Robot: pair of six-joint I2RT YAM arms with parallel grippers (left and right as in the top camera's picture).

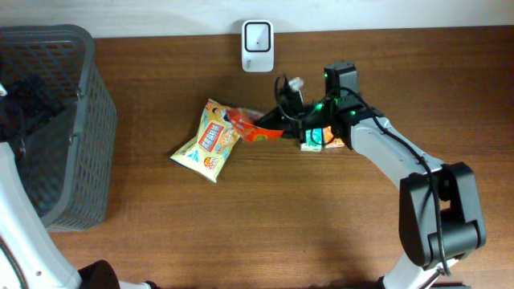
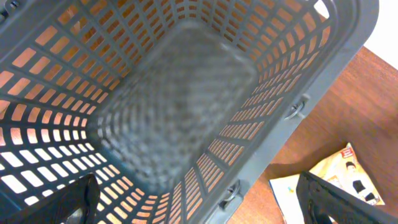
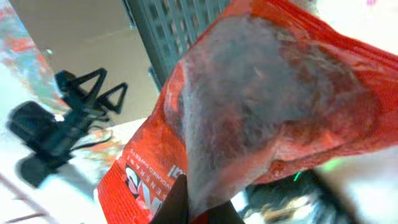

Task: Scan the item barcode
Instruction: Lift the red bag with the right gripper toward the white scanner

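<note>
Right jaws clamped on the red packet (image 1: pixel 255 133), at three o'clock of the yellow packet (image 1: pixel 210 138) on the surface (image 1: pixel 321 229). Left jaws wide apart over the grey basket (image 2: pixel 186 112).

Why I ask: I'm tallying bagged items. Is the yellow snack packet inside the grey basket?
No, the yellow snack packet lies on the table outside the grey basket.
</note>
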